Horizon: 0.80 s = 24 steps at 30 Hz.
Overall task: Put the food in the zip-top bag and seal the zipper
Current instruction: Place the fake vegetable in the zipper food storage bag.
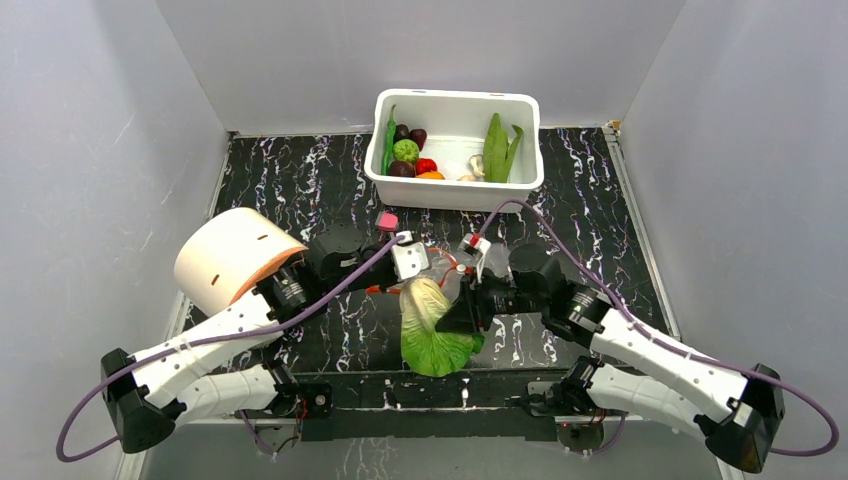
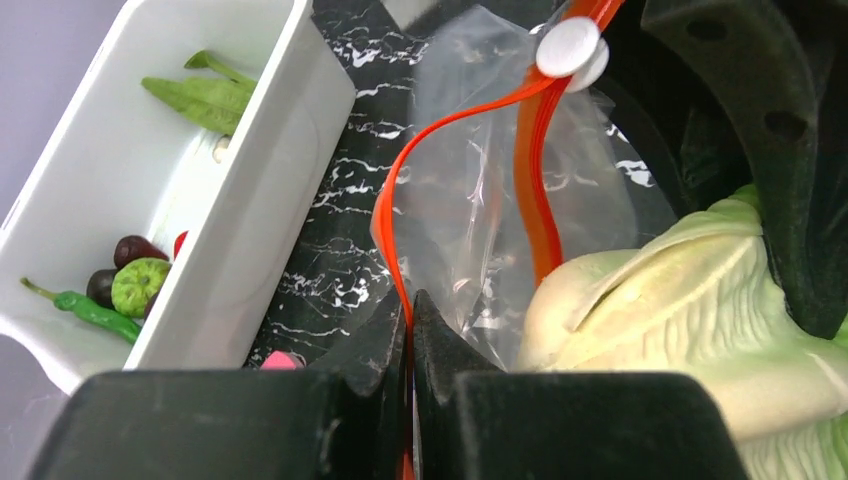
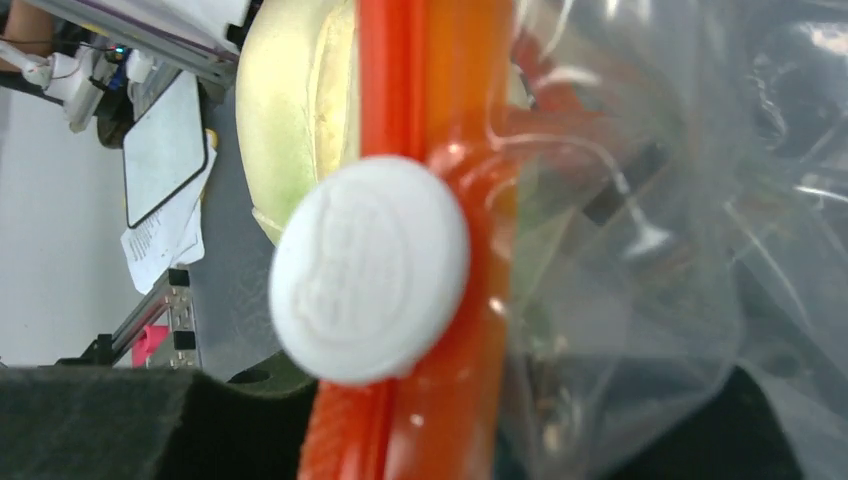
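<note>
The clear zip-top bag (image 1: 445,270) hangs between my two grippers, its mouth apart. My left gripper (image 1: 410,262) is shut on the orange-red zipper strip (image 2: 400,200), pinched between its fingertips (image 2: 410,312). The white slider (image 2: 568,47) sits at the far end of the strip and fills the right wrist view (image 3: 370,270). The pale-green cabbage (image 1: 432,335) lies at the bag's mouth, against my right gripper (image 1: 462,308). The strip (image 3: 400,80) hides the right fingertips. The green ball (image 1: 405,151), tomato (image 1: 426,165) and pods (image 1: 497,148) lie in the tub.
The white tub (image 1: 455,95) stands at the back centre, with purple rounds, an orange piece and mushrooms also inside. A large white cylinder (image 1: 235,258) with an orange inside stands by the left arm. A small pink block (image 1: 386,221) lies near the left gripper.
</note>
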{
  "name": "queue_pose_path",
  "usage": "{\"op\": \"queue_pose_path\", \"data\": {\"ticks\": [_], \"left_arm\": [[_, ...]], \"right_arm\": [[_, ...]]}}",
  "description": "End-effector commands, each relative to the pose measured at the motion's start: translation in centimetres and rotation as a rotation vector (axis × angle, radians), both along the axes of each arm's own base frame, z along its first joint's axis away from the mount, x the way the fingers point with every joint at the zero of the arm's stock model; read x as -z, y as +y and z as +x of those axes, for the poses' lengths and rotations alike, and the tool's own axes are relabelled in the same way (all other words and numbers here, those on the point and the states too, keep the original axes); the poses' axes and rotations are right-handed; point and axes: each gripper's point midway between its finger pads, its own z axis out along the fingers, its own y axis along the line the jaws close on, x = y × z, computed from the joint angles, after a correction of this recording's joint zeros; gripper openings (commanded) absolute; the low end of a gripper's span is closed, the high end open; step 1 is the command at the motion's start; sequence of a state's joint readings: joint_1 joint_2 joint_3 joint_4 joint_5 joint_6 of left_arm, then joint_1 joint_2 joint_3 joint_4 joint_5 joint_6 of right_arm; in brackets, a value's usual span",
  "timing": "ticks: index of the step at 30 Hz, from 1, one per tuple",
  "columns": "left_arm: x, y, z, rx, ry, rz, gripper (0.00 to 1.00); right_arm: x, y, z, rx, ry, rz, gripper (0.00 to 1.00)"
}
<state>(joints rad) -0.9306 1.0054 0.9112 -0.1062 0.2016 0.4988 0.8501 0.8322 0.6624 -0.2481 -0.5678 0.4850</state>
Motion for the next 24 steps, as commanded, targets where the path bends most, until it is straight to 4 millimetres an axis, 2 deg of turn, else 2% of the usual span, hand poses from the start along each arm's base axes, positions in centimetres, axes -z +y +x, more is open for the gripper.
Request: {"op": "queue_pose_path", "data": {"ticks": [1, 4, 6, 9, 17, 20, 24], "left_arm": [[-1.6, 0.0, 0.8, -0.021, -0.085, -0.058, 0.0], [-1.0, -0.2, 0.2, 0.011, -0.066, -0.063, 0.0], [-0.6, -0.3, -1.0, 0.059, -0.028, -0.055, 0.0], [-0.3, -0.2, -2.1, 0.094, 0.011, -0.054, 0.0], [-0.1, -0.3, -4.4, 0.186, 0.086, -0.049, 0.0], [-0.1, -0.2, -5.1, 0.216, 0.106, -0.039, 0.0], [0.0, 0.0, -6.1, 0.25, 0.139, -0.027, 0.0]], "right_arm": [[-1.2, 0.9, 1.2, 0.057, 0.051, 0.001, 0.0], [-2.9, 2.2, 3.5, 0.234, 0.199, 0.109, 0.0], [-4.9, 2.6, 3.8, 0.273, 0.259, 0.267, 0.0], [-7.5, 1.8, 4.7, 0.347, 0.252, 0.418, 0.0], [-7.3, 0.5, 7.6, 0.542, 0.27, 0.453, 0.0], [-7.3, -0.6, 8.9, 0.645, 0.276, 0.473, 0.0], [-8.4, -2.4, 10.3, 0.76, 0.264, 0.552, 0.0]]}}
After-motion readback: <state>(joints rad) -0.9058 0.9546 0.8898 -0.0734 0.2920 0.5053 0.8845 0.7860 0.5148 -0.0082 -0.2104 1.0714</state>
